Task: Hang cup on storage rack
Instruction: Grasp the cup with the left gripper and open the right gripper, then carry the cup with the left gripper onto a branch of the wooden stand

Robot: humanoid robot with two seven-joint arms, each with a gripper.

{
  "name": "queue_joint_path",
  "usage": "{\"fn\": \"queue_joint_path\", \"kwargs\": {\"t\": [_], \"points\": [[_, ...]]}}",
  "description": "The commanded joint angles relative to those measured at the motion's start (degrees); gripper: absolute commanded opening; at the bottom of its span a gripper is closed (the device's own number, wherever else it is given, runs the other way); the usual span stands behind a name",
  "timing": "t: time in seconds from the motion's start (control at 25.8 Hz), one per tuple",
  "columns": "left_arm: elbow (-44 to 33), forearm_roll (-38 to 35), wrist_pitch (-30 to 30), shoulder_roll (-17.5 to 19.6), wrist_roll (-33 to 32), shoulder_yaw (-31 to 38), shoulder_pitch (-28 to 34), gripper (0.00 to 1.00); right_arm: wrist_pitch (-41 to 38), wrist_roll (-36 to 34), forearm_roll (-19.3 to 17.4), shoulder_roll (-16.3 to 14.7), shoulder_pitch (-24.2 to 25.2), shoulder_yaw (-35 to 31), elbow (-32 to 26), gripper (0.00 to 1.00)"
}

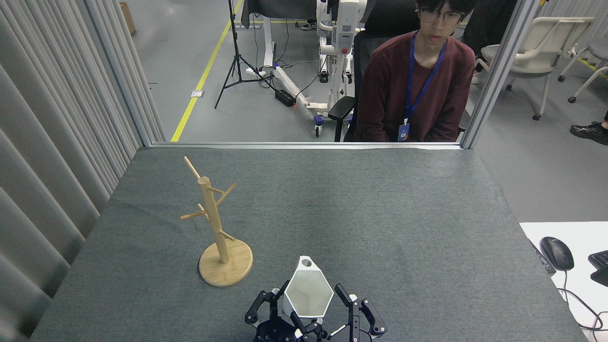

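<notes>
1. Cup [308,293]: white, faceted, mouth facing the head view. It sits at the near edge of the worktop [380,213], between the two hands. Its loop handle [306,262] points away from the robot.
2. Left hand [273,297]: dark fingers spread, the outer one right against the cup's left wall. Cannot tell whether it grips the cup or only flanks it.
3. Right hand [354,299]: mirrors the left, fingers apart, outer one close beside the cup's right wall. Whether it holds the cup is likewise unclear. More dark finger parts show under the cup's near rim.
4. Cannot tell whether the cup rests on the worktop or is lifted clear.
5. Storage rack [216,223]: upright on its disc base, to the left of the cup and a little farther back, near but apart. All pegs are bare.
6. Step in hand, by my reading: securing the cup; the hanging is not yet begun.
7. Next move calls for a firm hold that leaves the handle free. Then carry the cup left and up, turning it so the handle hole faces a right-side peg [225,194]. Thread it along the peg's upward slant.
8. A person [418,90] sits beyond the far edge, clear of the work.
</notes>
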Motion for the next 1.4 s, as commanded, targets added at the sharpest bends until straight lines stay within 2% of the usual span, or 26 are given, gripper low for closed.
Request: {"fn": "queue_joint_path", "kwargs": {"t": [0.0,0.12,0.23,0.31,0.39,0.43,0.47,0.54,0.66,0.74,1.01,1.12,1.36], "points": [[0.33,-0.09,0.09,0.05,-0.07,0.06,-0.6,0.49,-3.22,-4.72,-2.24,-0.03,-0.02,-0.16,-1.95,0.99],[0.94,-0.09,0.17,0.05,-0.07,0.15,-0.86,0.49,-5.95,-10.26,-4.09,0.23,-0.28,-0.86,-1.95,0.99],[0.94,-0.01,0.17,0.23,-0.07,0.85,-0.78,0.49,-2.43,-11.76,-6.9,2.34,-3.45,-8.51,-1.68,0.99],[0.94,-0.09,0.26,0.23,-0.07,1.03,-0.69,0.49,4.6,-9.12,-11.29,2.87,-5.38,-14.04,-0.45,0.99],[0.94,-0.01,0.35,0.32,-0.07,1.82,-0.69,0.49,11.54,-1.74,-16.65,2.78,-9.33,-18.0,4.91,0.99],[0.94,-0.01,0.35,0.23,-0.07,3.13,-0.6,0.49,14.88,2.21,-17.8,2.34,-11.0,-20.55,7.98,0.99],[0.59,-0.01,0.44,0.14,-0.07,4.72,-0.42,0.49,16.73,4.94,-17.97,1.73,-11.88,-23.45,10.18,0.99],[-1.34,0.08,0.44,0.32,0.02,8.5,0.19,0.49,16.91,6.88,-17.62,-2.75,-13.11,-27.49,14.58,0.99],[-4.42,0.17,-0.27,0.84,0.02,12.45,3.44,0.49,14.01,6.88,-17.18,-12.25,-11.45,-26.17,20.91,0.99],[-6.0,0.08,-0.27,0.93,0.02,14.74,3.88,0.49,13.21,6.7,-15.42,-15.5,-9.6,-21.78,23.98,0.99],[-9.07,-0.97,1.14,2.34,0.46,25.28,3.09,0.49,11.54,6.61,-15.42,-14.88,-8.46,-20.11,23.37,0.99],[-7.84,-5.02,2.72,3.92,0.54,28.98,0.63,0.49,11.46,6.61,-15.34,-14.88,-8.46,-20.11,22.93,0.99],[-1.25,-10.38,2.99,3.92,1.34,29.68,-3.94,0.49,11.28,6.61,-15.42,-15.06,-8.37,-20.2,22.4,0.99]]}}
